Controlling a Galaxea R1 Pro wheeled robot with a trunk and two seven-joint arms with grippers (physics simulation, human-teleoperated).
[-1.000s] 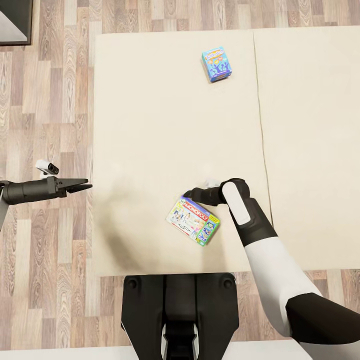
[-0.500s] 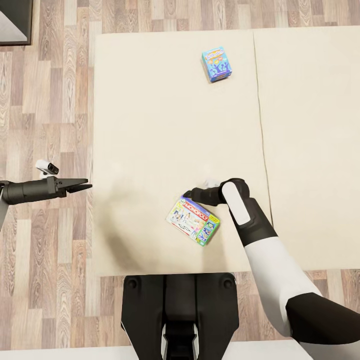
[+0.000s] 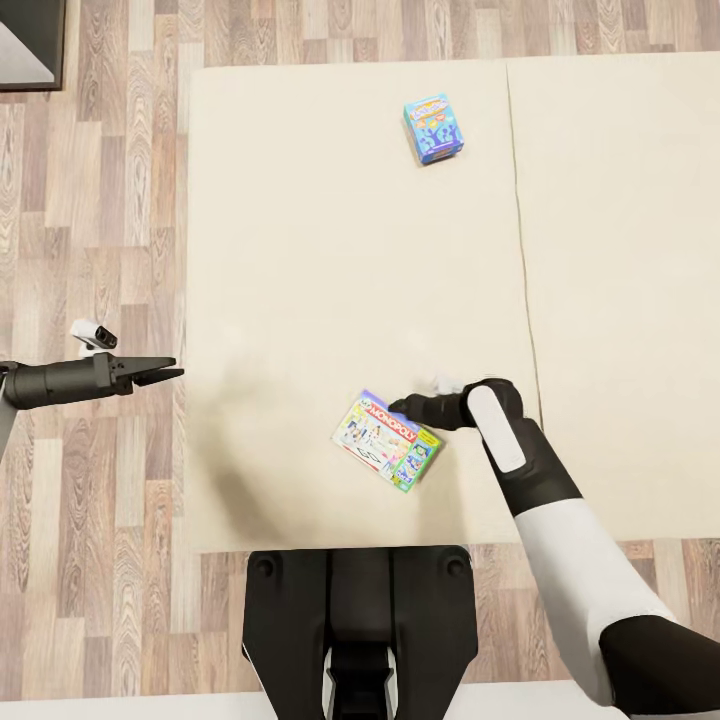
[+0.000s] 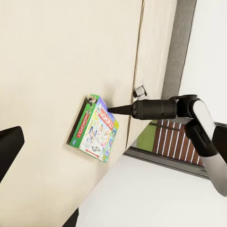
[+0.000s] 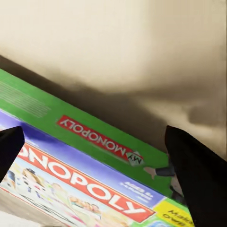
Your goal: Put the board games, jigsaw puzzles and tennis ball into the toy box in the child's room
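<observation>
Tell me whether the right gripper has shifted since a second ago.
Yes. In the head view the right gripper has moved rightward and nearer the robot, now over the Monopoly box, whose spot on the bed is unchanged.

R arm stretched fwd, tool (image 3: 397,407) fingers apart; L tool (image 3: 172,373) held out sideways, open.

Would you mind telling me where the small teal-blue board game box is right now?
In the head view, the small teal-blue board game box lies on the far part of the cream mattress, left of its seam, well apart from the Monopoly box.
</observation>
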